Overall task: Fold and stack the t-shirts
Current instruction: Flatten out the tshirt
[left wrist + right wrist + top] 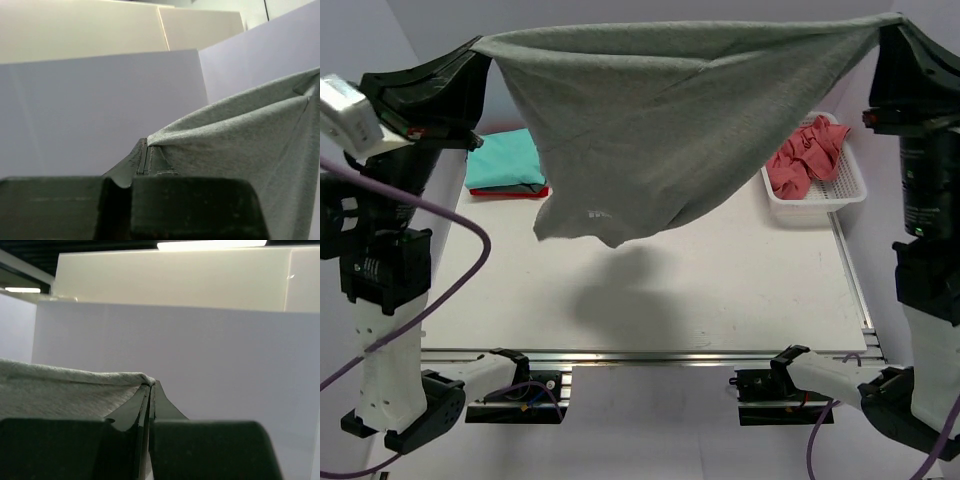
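The grey t-shirt (660, 120) hangs spread in the air between both arms, its small white mark (597, 213) near the lower edge. My left gripper (477, 47) is shut on its left top corner; the left wrist view shows the cloth (240, 135) pinched at the fingertips (146, 142). My right gripper (890, 25) is shut on its right top corner, seen in the right wrist view (151, 385) with the cloth (60, 385). A folded teal t-shirt (505, 160) lies on a red one (510, 191) at the back left. A coral-pink t-shirt (807, 155) lies crumpled in the basket.
The white mesh plastic basket (830, 200) stands at the table's right back. The white table (720, 290) has a metal rail along its front edge (650, 355). White walls surround the table.
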{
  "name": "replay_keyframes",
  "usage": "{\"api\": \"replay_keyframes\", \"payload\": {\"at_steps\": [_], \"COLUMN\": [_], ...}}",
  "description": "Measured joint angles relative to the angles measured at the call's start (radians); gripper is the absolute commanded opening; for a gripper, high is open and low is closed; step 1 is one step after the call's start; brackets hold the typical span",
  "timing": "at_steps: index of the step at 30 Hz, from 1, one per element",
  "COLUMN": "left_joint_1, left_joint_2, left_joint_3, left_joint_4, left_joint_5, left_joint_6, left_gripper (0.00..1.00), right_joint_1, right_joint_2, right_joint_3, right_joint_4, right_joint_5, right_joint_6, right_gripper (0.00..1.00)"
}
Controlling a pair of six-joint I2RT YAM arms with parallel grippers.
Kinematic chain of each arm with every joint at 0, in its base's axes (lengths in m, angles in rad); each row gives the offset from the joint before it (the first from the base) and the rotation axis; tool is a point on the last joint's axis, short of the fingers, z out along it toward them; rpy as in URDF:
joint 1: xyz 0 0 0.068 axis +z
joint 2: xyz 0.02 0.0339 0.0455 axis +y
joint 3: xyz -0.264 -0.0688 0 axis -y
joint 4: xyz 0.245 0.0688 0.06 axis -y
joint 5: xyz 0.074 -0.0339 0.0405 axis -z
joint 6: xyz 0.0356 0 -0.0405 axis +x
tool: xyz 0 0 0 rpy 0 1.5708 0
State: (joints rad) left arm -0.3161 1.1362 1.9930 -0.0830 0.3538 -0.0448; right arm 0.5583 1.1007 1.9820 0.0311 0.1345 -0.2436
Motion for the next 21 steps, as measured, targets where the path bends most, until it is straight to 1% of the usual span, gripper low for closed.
{"api": "replay_keyframes", "payload": {"at_steps": [6, 8, 11, 15, 17, 19, 21], "left_joint_1": [0.0, 0.0, 0.0, 0.003, 0.006, 0.012, 0.018], "left_joint_2": [0.002, 0.026, 0.09, 0.256, 0.362, 0.497, 0.65], "left_joint_3": [0.019, 0.025, 0.038, 0.073, 0.089, 0.112, 0.138], "left_joint_4": [0.02, 0.029, 0.051, 0.069, 0.069, 0.066, 0.057], "left_joint_5": [0.01, 0.006, -0.024, -0.09, -0.129, -0.167, -0.195], "left_joint_6": [-0.002, -0.003, -0.003, 0.004, 0.005, 0.003, -0.001], "left_gripper": [0.0, 0.0, 0.0, 0.0, 0.0, 0.0, 0.0], "right_joint_1": [0.0, 0.0, 0.0, -0.003, -0.011, -0.026, -0.049], "right_joint_2": [-0.027, -0.019, 0.039, 0.163, 0.255, 0.355, 0.46], "right_joint_3": [-0.04, -0.071, -0.089, -0.12, -0.127, -0.15, -0.183], "right_joint_4": [0.055, 0.073, 0.104, 0.18, 0.214, 0.238, 0.229], "right_joint_5": [0.019, 0.048, 0.126, 0.285, 0.361, 0.423, 0.468], "right_joint_6": [-0.026, -0.036, -0.061, -0.123, -0.153, -0.164, -0.141], "right_gripper": [0.0, 0.0, 0.0, 0.0, 0.0, 0.0, 0.0]}}
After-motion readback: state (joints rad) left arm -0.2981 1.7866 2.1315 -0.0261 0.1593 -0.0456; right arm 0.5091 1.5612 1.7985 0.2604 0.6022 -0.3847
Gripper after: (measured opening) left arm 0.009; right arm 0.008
